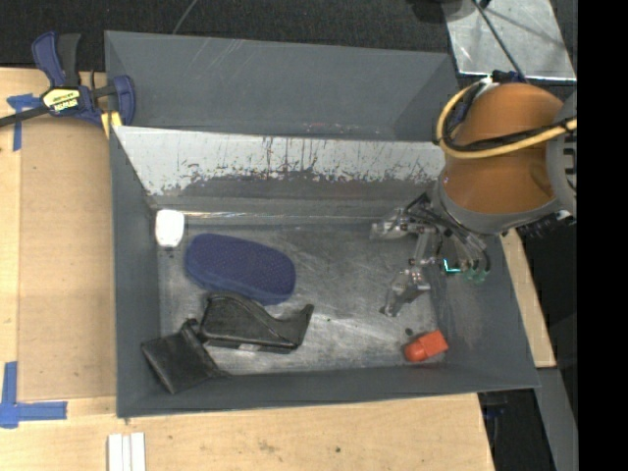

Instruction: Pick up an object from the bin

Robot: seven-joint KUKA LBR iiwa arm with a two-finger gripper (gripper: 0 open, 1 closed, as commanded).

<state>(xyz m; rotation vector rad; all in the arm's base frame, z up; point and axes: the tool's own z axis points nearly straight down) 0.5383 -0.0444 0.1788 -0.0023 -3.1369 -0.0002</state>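
The pincer [407, 287] hangs over bare floor just above the small red block [426, 345]. I cannot tell whether it is open or shut, and nothing is lifted yet. The bin's wall [494, 327] crowds the red block's right, while the floor to its left is open up to the black angled bracket.

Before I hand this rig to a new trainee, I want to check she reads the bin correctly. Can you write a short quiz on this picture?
1. True or false: the blue oval pad lies in the left half of the bin, apart from the gripper.
2. Fill in: the small white piece lies just above the blue oval pad's ____ end.
3. Which thing lies nearest the gripper? A) the blue oval pad B) the small red piece C) the small white piece

Key: 1 true; 2 left; 3 B.
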